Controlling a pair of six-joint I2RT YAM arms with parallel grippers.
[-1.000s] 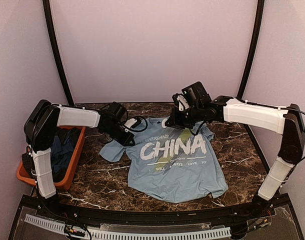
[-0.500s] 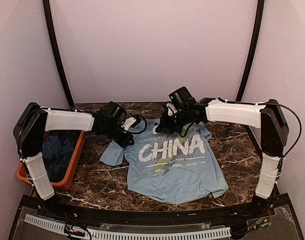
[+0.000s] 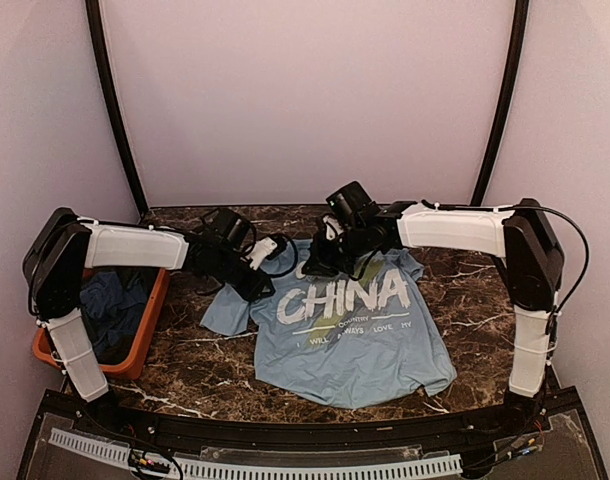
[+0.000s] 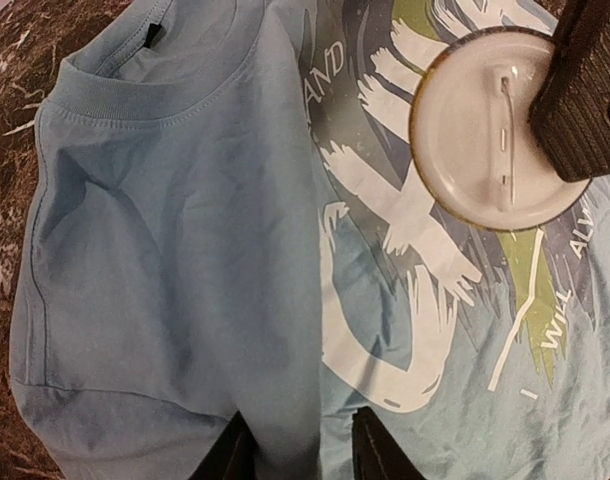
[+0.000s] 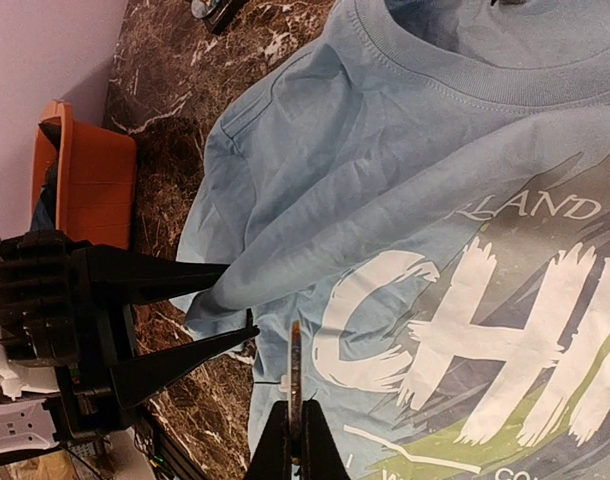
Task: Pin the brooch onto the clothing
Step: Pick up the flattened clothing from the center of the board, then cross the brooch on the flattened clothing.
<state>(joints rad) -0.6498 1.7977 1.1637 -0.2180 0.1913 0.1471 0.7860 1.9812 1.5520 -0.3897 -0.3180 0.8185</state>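
The light blue T-shirt (image 3: 350, 320) with white "CHINA" lettering lies flat on the marble table. My left gripper (image 3: 257, 278) is opening over a fold of the T-shirt near its left shoulder; the fold runs between the fingers (image 4: 377, 452) in the left wrist view. My right gripper (image 3: 323, 255) is shut on the brooch (image 5: 295, 375), held edge-on just above the letter C. The left wrist view shows the brooch's pale back (image 4: 480, 130) with its pin and bronze rim. The brooch hangs close beside the left fingers (image 5: 175, 365), not touching the cloth.
An orange bin (image 3: 145, 330) with darker blue garments stands at the table's left edge; it also shows in the right wrist view (image 5: 85, 165). Bare marble lies in front of and to the right of the T-shirt.
My right gripper has moved left and down with the brooch, from the collar to the letter C. My left gripper has risen slightly and is opening.
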